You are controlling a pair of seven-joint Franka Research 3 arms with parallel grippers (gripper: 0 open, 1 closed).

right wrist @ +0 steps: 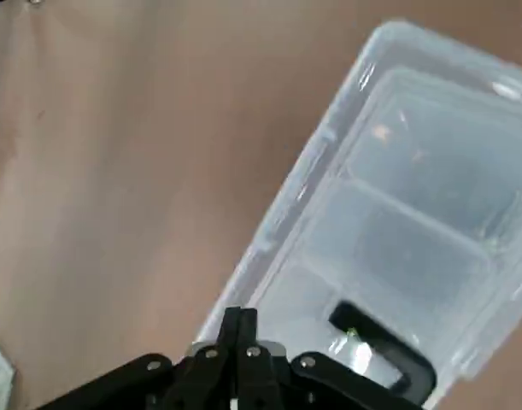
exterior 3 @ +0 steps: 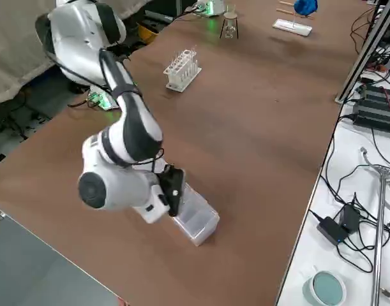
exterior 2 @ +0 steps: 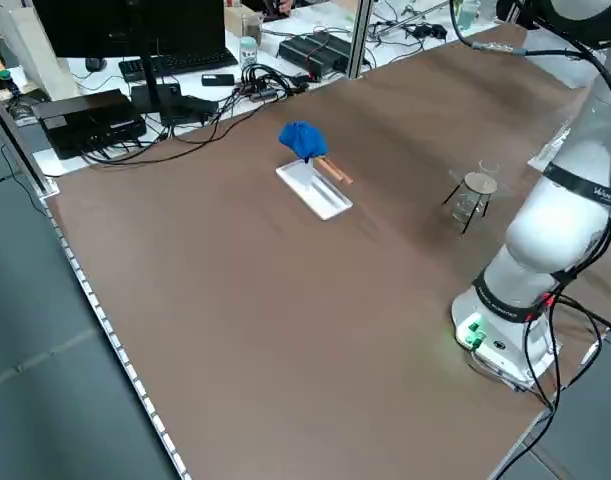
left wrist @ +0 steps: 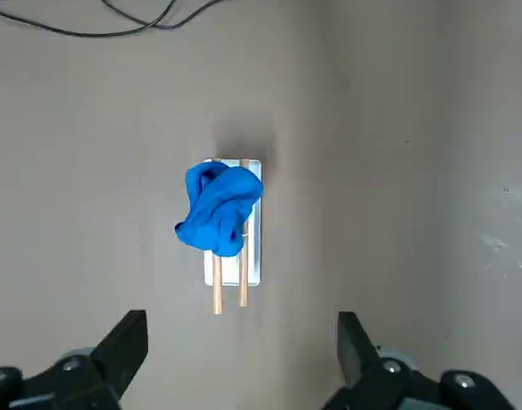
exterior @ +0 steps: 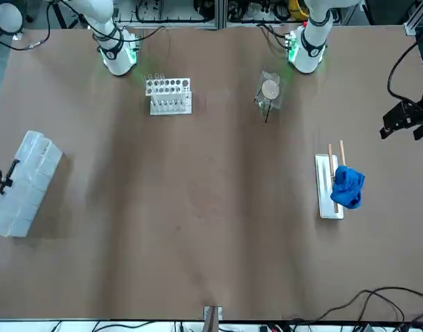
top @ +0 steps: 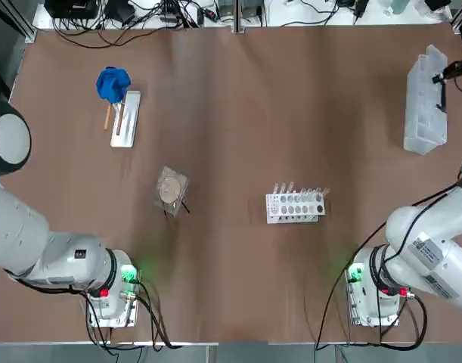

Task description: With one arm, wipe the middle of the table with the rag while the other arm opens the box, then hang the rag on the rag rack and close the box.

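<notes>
Cable-strewn white bench (exterior 2: 285, 50) behind

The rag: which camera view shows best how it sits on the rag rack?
The left wrist view: the rag drapes over the rag rack's rods, unobstructed. Top, front and left side views show it smaller; the right side view barely; the right wrist view not at all.

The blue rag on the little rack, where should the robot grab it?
Grab the bunched top of the small bright blue soft rag, coming straight down from above. It sits in a lump over one end of the white rag rack with thin wooden rods, so its puffed folds stick up clear. The left hand hangs open above it.
</notes>
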